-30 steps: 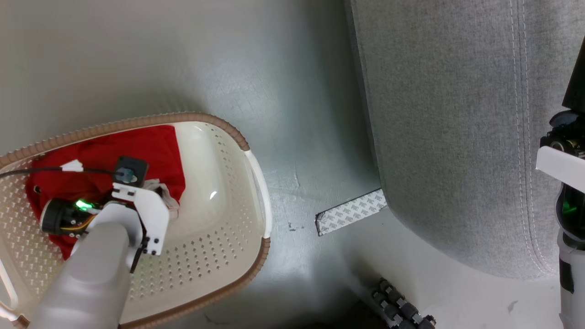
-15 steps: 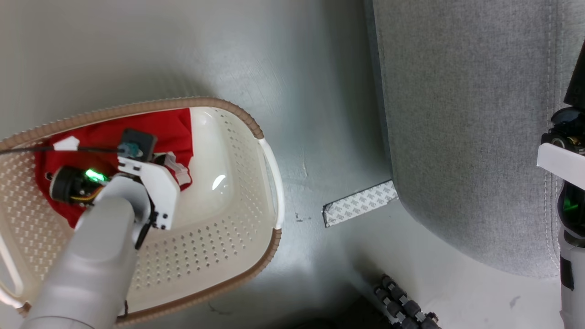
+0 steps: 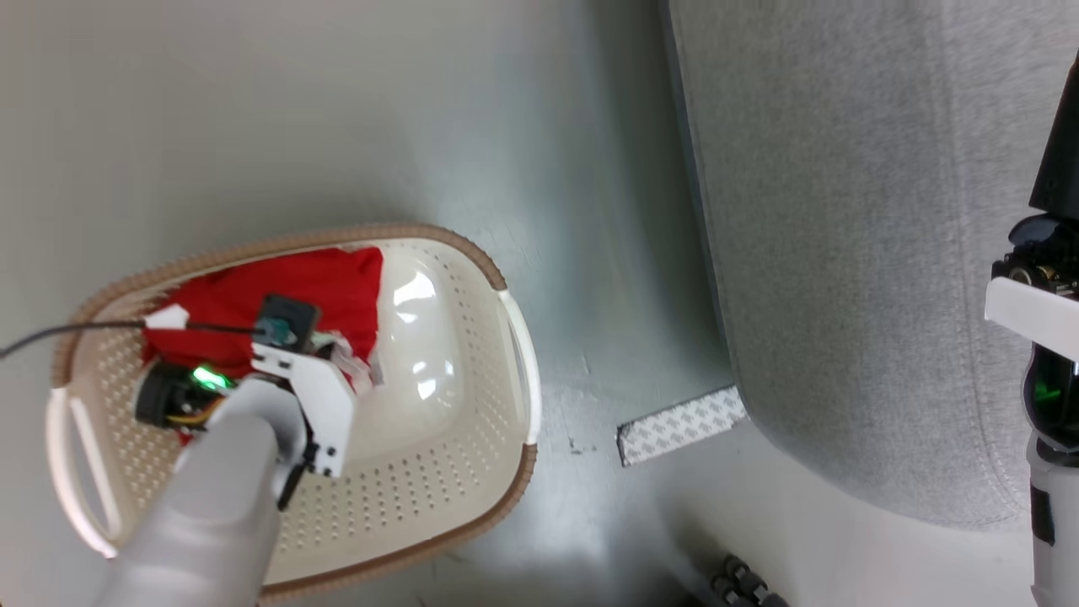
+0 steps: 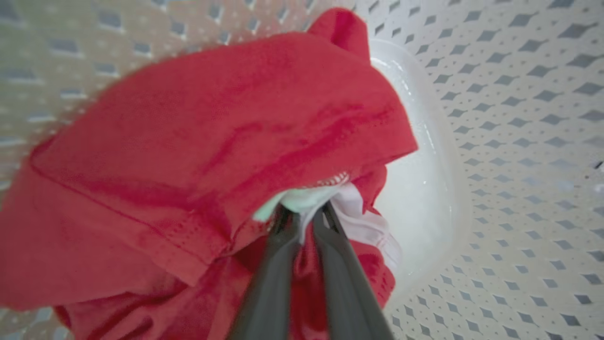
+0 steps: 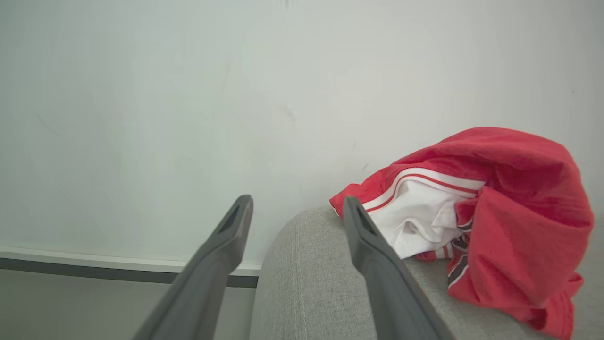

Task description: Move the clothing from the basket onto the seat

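Head view, lower left: the basket (image 3: 421,480) stands on open floor (image 3: 607,253), its right half bare, red clothing (image 3: 287,287) bunched at its upper left. My left gripper (image 4: 304,217) pinches that cloth, fingers narrow. Clear floor separates basket from seat (image 3: 843,253) at right. My right gripper (image 5: 296,208) hangs spread, holding nothing, over the seat edge near a red-and-white garment (image 5: 509,212).

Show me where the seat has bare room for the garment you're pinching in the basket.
The seat is bare in the head view, from its rounded edge by the floor across to the right arm. In the right wrist view, bare grey lies between its rounded end and a heaped red-and-white garment; that spot is free.
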Motion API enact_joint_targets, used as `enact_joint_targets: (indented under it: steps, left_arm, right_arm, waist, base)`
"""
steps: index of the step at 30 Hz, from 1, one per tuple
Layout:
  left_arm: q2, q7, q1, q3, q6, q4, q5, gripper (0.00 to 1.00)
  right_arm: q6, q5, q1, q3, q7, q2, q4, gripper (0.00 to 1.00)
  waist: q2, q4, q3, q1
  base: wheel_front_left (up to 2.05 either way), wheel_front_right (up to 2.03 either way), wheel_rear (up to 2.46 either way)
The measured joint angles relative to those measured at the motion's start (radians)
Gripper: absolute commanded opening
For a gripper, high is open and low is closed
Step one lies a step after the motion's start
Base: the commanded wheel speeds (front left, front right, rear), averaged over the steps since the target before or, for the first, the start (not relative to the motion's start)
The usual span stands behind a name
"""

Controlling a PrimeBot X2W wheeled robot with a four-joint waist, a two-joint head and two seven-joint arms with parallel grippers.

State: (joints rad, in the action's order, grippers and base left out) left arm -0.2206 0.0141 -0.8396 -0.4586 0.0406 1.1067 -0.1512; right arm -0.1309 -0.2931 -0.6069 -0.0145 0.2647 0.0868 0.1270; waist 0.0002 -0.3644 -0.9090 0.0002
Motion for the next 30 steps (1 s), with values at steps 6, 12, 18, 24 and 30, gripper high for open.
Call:
enact_joint_targets:
  steps: [6, 12, 18, 24, 30]
  left_arm:
    - [0.037, 0.049, 0.04, 0.003, 0.002, 0.0, -0.033, 0.0]
    - [0.083, 0.105, 0.1, 0.007, 0.003, -0.006, -0.062, 0.0]
    - [0.113, 0.153, 0.162, 0.015, 0.012, -0.014, -0.101, 0.0]
    - [0.132, 0.195, 0.225, 0.027, 0.012, -0.04, -0.132, 0.0]
    - [0.141, 0.227, 0.302, 0.039, 0.011, -0.092, -0.168, 0.0]
  right_arm:
    - [0.0, 0.007, 0.047, -0.019, 0.0, 0.002, -0.021, 1.0]
    - [0.0, 0.018, 0.12, -0.039, 0.0, 0.013, -0.044, 1.0]
    - [0.0, 0.029, 0.194, -0.057, 0.0, 0.035, -0.076, 1.0]
    - [0.0, 0.047, 0.257, -0.066, 0.0, 0.044, -0.111, 1.0]
    - [0.0, 0.065, 0.328, -0.079, 0.0, 0.053, -0.152, 1.0]
  waist:
    - [0.0, 0.019, 0.086, -0.0002]
    - [-0.0001, 0.046, 0.195, -0.0003]
    - [-0.0001, 0.08, 0.314, -0.0004]
    - [-0.0001, 0.116, 0.437, -0.0005]
    - [-0.0001, 0.152, 0.561, -0.0005]
  base:
    - [0.0, 0.0, 0.0]
    - [0.0, 0.0, 0.0]
    - [0.0, 0.0, 0.0]
    - [0.0, 0.0, 0.0]
    - [0.0, 0.0, 0.0]
